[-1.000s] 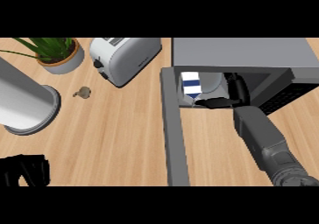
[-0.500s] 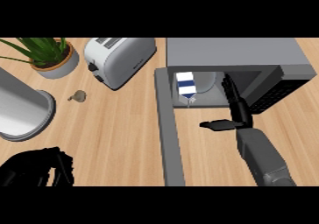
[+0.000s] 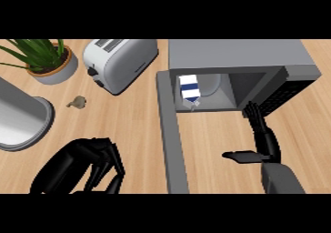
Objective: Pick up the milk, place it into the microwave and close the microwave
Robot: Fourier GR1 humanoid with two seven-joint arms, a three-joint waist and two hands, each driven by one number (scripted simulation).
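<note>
We take the microwave point(image 3: 235, 57) as our landmark: a grey box whose cavity stands open, with its door point(image 3: 169, 136) swung out as a long grey bar running from the cavity's left corner toward us. The milk point(image 3: 189, 89) already stands inside, at the left of the cavity near the front lip, so what remains is, in our judgement, shutting the door.

The risks we see come from that. Our right hand point(image 3: 261, 136), in front of the cavity's right side, has straight released fingers holding nothing; if it lingers there the door could catch it. Our left hand point(image 3: 87, 166), left of the door, has relaxed, empty fingers; a careless sweep could nudge the toaster point(image 3: 117, 61).

The milk is a small white carton with blue bands, possibly proud enough of the lip to be clipped.
</note>
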